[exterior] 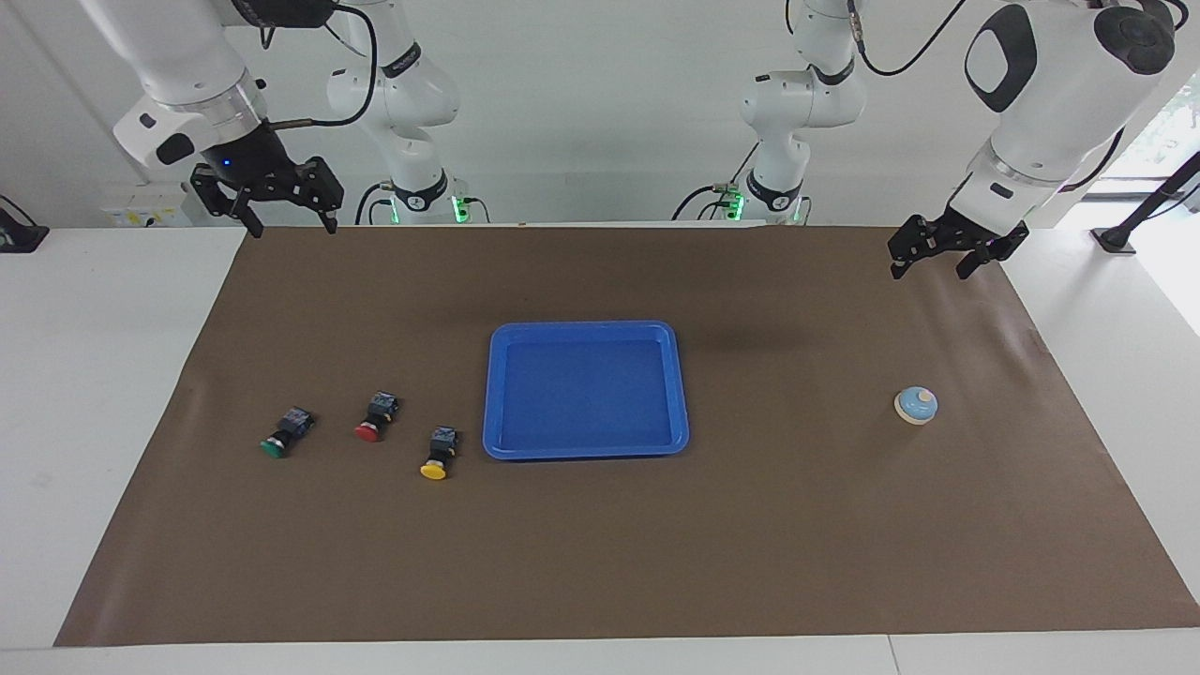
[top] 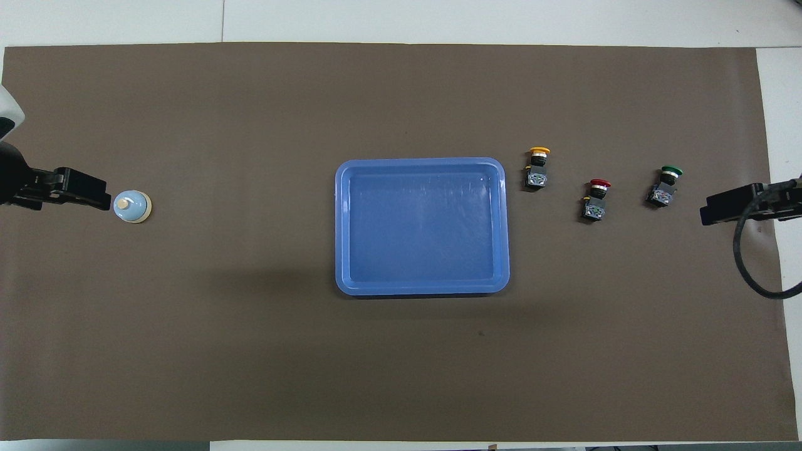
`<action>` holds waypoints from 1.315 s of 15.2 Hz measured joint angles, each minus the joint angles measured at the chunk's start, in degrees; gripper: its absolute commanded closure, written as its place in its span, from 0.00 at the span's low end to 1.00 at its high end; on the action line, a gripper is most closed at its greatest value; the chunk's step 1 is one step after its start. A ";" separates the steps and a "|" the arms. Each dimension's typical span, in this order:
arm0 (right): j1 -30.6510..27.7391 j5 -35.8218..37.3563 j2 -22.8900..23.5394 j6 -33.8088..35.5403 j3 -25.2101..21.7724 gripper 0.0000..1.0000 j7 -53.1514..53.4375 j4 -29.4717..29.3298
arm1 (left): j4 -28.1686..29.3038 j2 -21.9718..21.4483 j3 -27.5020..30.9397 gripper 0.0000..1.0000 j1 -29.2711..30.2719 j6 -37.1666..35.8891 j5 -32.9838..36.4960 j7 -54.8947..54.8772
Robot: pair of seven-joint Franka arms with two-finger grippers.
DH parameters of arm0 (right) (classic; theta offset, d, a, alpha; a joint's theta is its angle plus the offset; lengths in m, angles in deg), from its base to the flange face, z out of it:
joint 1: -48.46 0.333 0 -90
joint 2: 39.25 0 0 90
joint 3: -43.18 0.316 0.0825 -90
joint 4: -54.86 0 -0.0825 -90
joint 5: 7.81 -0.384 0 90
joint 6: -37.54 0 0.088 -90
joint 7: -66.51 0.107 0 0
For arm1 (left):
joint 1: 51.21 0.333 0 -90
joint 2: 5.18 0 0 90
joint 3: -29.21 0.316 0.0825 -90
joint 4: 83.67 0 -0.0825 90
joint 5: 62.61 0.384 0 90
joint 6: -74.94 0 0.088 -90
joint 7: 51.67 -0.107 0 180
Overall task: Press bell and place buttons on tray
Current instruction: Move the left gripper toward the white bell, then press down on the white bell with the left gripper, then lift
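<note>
Left tool point(exterior: 931, 261) at upper right of the facing view, right tool point(exterior: 289, 222) at upper left: both spread, empty. Tray point(exterior: 585, 328) centre.

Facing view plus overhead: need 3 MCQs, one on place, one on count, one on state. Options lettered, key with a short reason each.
1. Which button lies closest to the tray?
A. green
B. red
C. yellow

2. How many buttons are on the brown mat?
A. two
B. three
C. four

3. What is in the tray?
A. nothing
B. the bell
C. one button

Key:
1 C: the yellow button lies beside the tray; the red button and the green button lie farther toward the right arm's end.
2 B: yellow, red and green, all lying on their sides on the brown mat.
3 A: its blue floor is bare; the bell sits toward the left arm's end, and the left gripper and right gripper hang open, holding nothing.
</note>
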 measured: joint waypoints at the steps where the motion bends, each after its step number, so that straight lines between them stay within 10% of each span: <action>1: 0.00 0.00 0.00 0.00 0.00 0.00 0.00 0.00 | 0.00 0.00 0.00 0.00 0.00 0.00 0.00 0.00; 7: 0.00 0.00 0.00 0.00 0.00 0.00 0.00 0.00 | 0.00 0.00 0.15 0.08 0.04 0.00 0.00 0.15; 9: 0.00 0.00 0.00 0.00 0.00 0.00 0.00 0.00 | 0.03 0.00 0.26 0.90 0.09 0.26 0.00 0.30; 10: 0.00 0.00 0.00 0.00 0.00 0.00 0.00 0.00 | 0.22 -0.01 0.39 1.00 0.22 0.57 0.01 0.43; 20: 0.00 0.00 0.00 0.00 0.00 0.00 0.00 0.00 | 14.87 2.09 1.15 1.00 6.30 18.52 0.02 0.18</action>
